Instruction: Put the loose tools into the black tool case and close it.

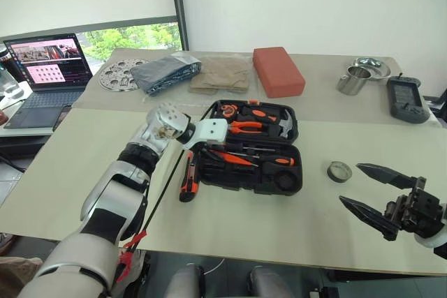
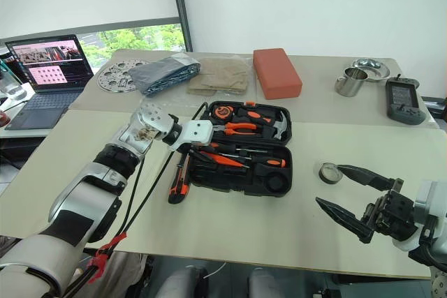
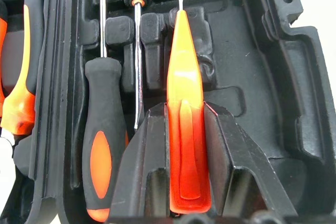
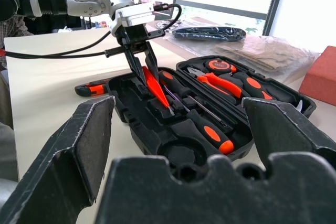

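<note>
The black tool case [image 1: 296,185] lies open in the middle of the table, with its shaped slots facing up. My left gripper [image 1: 202,152] hangs over the left end of the near half, shut on an orange screwdriver [image 3: 185,77] whose tip points down into the slots. A black-and-orange screwdriver [image 3: 102,145] lies in the slot beside it. On the table just left of the case lies the orange-black utility knife [image 1: 187,178]. The small grey tape roll [image 1: 339,171] sits to the right of the case. My right gripper [image 1: 349,183] hovers open just beyond the roll, apart from it.
Pliers [image 1: 244,128] and a hammer [image 1: 285,125] fill the far half of the case. Along the back lie a red-orange block [image 1: 278,71], folded cloths [image 1: 166,72], a perforated metal disc [image 1: 119,75], a steel cup [image 1: 353,80] and a dark handheld device [image 1: 407,99]. A laptop [image 1: 49,68] stands at the far left.
</note>
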Robot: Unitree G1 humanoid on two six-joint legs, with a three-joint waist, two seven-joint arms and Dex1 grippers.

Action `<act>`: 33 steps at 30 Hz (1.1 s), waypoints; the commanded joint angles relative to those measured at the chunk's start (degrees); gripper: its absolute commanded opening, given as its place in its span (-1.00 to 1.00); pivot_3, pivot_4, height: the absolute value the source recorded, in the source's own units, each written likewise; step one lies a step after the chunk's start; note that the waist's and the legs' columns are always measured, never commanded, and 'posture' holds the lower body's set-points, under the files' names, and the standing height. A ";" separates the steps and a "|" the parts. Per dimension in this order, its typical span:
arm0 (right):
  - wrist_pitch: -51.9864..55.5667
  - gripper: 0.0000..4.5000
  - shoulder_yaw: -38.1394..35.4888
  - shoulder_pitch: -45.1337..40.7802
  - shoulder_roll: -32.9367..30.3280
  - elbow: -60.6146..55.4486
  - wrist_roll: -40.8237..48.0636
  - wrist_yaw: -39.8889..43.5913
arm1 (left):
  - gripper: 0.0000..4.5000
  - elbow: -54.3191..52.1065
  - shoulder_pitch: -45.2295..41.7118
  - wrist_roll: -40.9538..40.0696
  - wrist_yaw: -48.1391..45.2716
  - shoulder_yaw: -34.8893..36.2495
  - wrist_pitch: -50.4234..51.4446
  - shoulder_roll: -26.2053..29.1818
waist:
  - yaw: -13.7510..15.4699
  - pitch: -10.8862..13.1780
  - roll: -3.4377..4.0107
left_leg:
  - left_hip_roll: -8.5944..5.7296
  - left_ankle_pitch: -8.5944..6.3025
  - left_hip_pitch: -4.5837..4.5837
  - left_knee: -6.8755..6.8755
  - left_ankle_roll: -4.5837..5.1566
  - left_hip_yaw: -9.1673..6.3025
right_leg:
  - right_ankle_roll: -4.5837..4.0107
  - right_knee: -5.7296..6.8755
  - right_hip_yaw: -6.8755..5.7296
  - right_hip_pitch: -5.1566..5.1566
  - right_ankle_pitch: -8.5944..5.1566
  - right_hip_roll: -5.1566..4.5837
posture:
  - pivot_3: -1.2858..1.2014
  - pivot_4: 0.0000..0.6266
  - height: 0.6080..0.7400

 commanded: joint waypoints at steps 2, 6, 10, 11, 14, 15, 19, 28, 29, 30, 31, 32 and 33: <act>-0.80 1.00 -1.45 -0.33 -0.56 -1.83 1.03 -0.53 | -0.79 -1.72 0.02 2.04 2.16 -0.81 2.90 0.13 | -0.05 0.00 0.00 | 0.00 0.00 0.00 0.01 0.00 -0.01 | 0.00 0.02 0.00 0.00 0.00 0.00 | 0.03 -0.52 1.00; -1.04 1.00 -1.26 -0.04 -0.25 -1.87 0.92 -0.56 | -0.79 -2.31 0.17 2.79 1.82 -1.33 4.00 0.62 | -0.04 0.00 0.00 | 0.00 0.00 0.00 0.01 0.00 -0.01 | 0.00 0.02 0.00 0.00 0.00 0.00 | 0.03 -0.52 1.00; -0.99 1.00 -0.91 -0.10 -0.21 -2.30 0.83 -1.01 | -0.79 -2.91 0.15 3.53 1.68 -1.94 4.91 1.11 | -0.11 0.00 0.00 | 0.00 0.00 0.01 0.01 0.00 -0.01 | 0.00 0.03 0.00 0.00 0.00 0.01 | 0.03 -0.52 1.00; -0.83 1.00 -0.82 -0.15 -0.26 -2.59 0.86 -1.28 | -0.79 -3.07 0.14 3.75 1.51 -2.14 5.04 1.29 | -0.12 0.00 0.00 | 0.00 0.00 0.01 0.01 0.00 -0.01 | 0.00 0.03 0.00 0.00 0.00 0.01 | 0.03 -0.52 1.00; -0.39 1.00 -0.70 -0.23 -0.45 -3.29 1.00 -1.87 | -0.79 -3.55 0.22 4.03 1.53 -2.30 5.61 1.55 | -0.14 -0.01 0.01 | 0.00 0.00 0.02 0.01 0.00 -0.01 | 0.00 0.04 0.01 0.00 0.00 0.01 | 0.03 -0.52 1.00; -0.19 1.00 -0.62 -0.29 -0.57 -3.54 1.03 -2.09 | -0.79 -3.80 0.24 4.11 1.41 -2.40 5.84 1.69 | -0.14 -0.01 0.01 | 0.01 0.00 0.02 0.01 0.00 -0.01 | 0.00 0.04 0.01 0.00 0.00 0.01 | 0.03 -0.52 1.00; 0.47 1.00 -0.26 -0.77 -1.03 -4.27 1.12 -2.93 | -0.79 -5.50 0.54 4.33 0.79 -2.60 6.92 2.28 | -0.16 -0.01 0.02 | 0.00 0.00 0.01 0.01 0.00 -0.01 | 0.00 0.04 0.01 0.00 0.00 0.01 | 0.03 -0.52 1.00; 0.40 1.00 -0.07 -1.48 -1.62 -3.70 1.09 -3.15 | -0.57 -5.84 1.99 4.17 1.46 -2.76 7.12 0.88 | -0.19 -0.02 0.04 | 0.02 0.00 0.03 0.01 0.00 -0.02 | 0.00 0.06 0.02 0.00 0.00 0.02 | 0.03 -0.52 1.00; 0.36 1.00 -0.24 -1.32 -1.64 -3.65 1.20 -3.04 | -0.35 -5.64 1.89 4.34 2.09 -2.66 6.99 0.87 | -0.12 -0.02 0.04 | 0.02 0.00 0.03 0.01 0.00 -0.02 | 0.00 0.06 0.01 0.01 0.00 0.02 | 0.03 -0.52 1.00; 0.29 1.00 -0.36 -1.17 -1.64 -3.58 1.26 -2.93 | -0.24 -5.47 1.77 4.48 2.46 -2.60 6.81 0.90 | -0.07 -0.02 0.04 | 0.01 0.00 0.03 0.01 0.00 -0.02 | 0.00 0.06 0.01 0.01 0.00 0.02 | 0.03 -0.52 1.00; 0.21 1.00 -0.43 -1.00 -1.62 -3.48 1.29 -2.77 | -0.08 -5.42 1.53 4.29 2.84 -2.22 6.84 0.96 | -0.09 -0.02 0.04 | 0.01 0.00 0.03 0.02 0.00 -0.02 | 0.00 0.06 0.01 0.01 0.00 0.02 | 0.03 -0.52 1.00; 0.16 1.00 -0.47 -0.89 -1.61 -3.40 1.29 -2.66 | 0.15 -5.40 1.36 4.11 3.07 -1.97 6.87 1.00 | -0.12 -0.02 0.04 | 0.01 0.00 0.03 0.02 0.00 -0.02 | 0.00 0.06 0.02 0.01 0.00 0.02 | 0.03 -0.52 1.00; 0.15 1.00 -0.45 -0.87 -1.61 -3.36 1.31 -2.59 | 0.31 -6.13 0.91 2.47 2.74 -0.59 7.49 0.91 | -0.15 -0.02 0.04 | 0.01 0.00 0.03 0.02 0.00 -0.02 | 0.00 0.06 0.02 0.01 0.00 0.02 | 0.03 -0.52 1.00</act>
